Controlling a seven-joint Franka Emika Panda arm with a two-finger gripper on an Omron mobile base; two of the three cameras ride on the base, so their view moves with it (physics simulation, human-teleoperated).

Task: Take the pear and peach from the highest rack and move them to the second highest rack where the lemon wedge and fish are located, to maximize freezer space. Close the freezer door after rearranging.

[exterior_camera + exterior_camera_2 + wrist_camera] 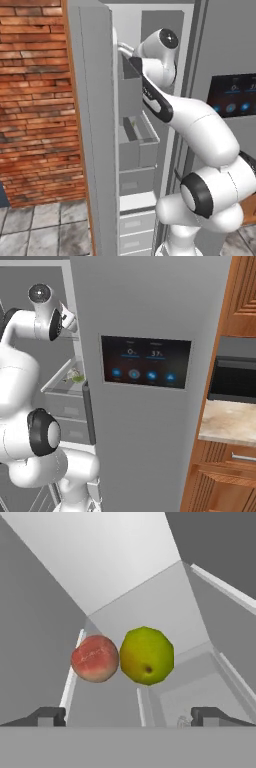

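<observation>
The tool [128, 717] stood released, its two dark fingertips [49, 716] set wide apart at the bottom of the hand view and holding nothing. Both fruits lay ahead of it, between the lines of the fingertips and clear of them. The peach [95, 658] sat on the left in that view, and the pear [147, 655] sat just beside it on the right, the two touching or very nearly so. The pear showed its dark blossom end toward the camera. Both rested on the grey floor of the highest rack [107, 704], near its rear wall, with the freezer's pale inner walls rising behind them.

In the left base view the white arm [200, 125] reached up and into the open freezer [95, 125], its wrist at the level of the top rack. A lower rack [141, 145] stood pulled partway out beneath it. In the right base view a small greenish item [76, 375], too small to identify, lay on a rack [60, 387] below the wrist. The freezer door [145, 406] stood open.
</observation>
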